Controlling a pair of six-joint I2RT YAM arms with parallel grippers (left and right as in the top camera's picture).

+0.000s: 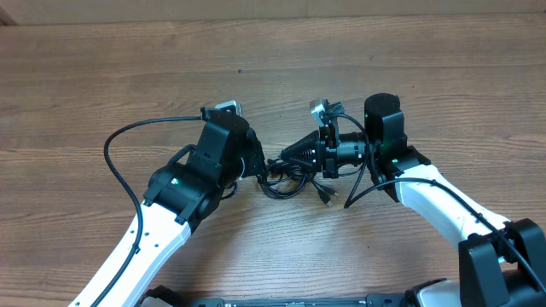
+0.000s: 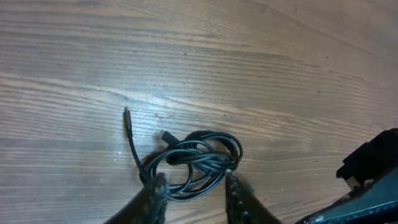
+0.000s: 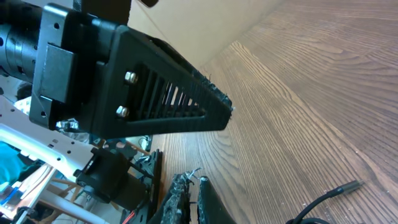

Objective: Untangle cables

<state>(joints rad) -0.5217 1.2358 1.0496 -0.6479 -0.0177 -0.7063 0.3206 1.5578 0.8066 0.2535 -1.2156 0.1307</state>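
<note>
**Coil dead ahead of the left tool**

Find the cables (image 2: 199, 158) as one small coiled bundle lying flat on the bench (image 2: 261, 56), at 12 o'clock from the left tool (image 2: 194, 180). Read its fingers (image 2: 155, 193) as apart, flanking the near arc of the coil in the image at 9 and 3 o'clock. Cannot tell whether either pad touches a strand.

Note the bundle's long axis running 9 to 3 in the left wrist view, in line with the gap between those fingers. Trace one free tail (image 2: 134, 149) out toward 10 o'clock to a plug (image 2: 127, 117). Spot a second plug (image 2: 165, 135) just beside the coil's 11 o'clock edge.

From overhead, place the bundle between both arms, with the tip of the right tool (image 1: 275, 158) at its 10 o'clock edge, height above it unclear. Take that tool as closed, fingertips (image 3: 180, 193) together and nothing seen between them. Judge the left arm the nearer, though its height over the coil is unclear.

From above, lose the left fingers under the wrist body, and lose the crossings inside the coil to black on black. In the right wrist view, get only a plug tip (image 3: 348, 186) and a sliver of loop at 5 o'clock, cut by the frame edge. Allow for a large black ribbed wedge (image 3: 161, 106) blocking the 10 o'clock part of that view. Likely part of the other arm, not certain.
</note>
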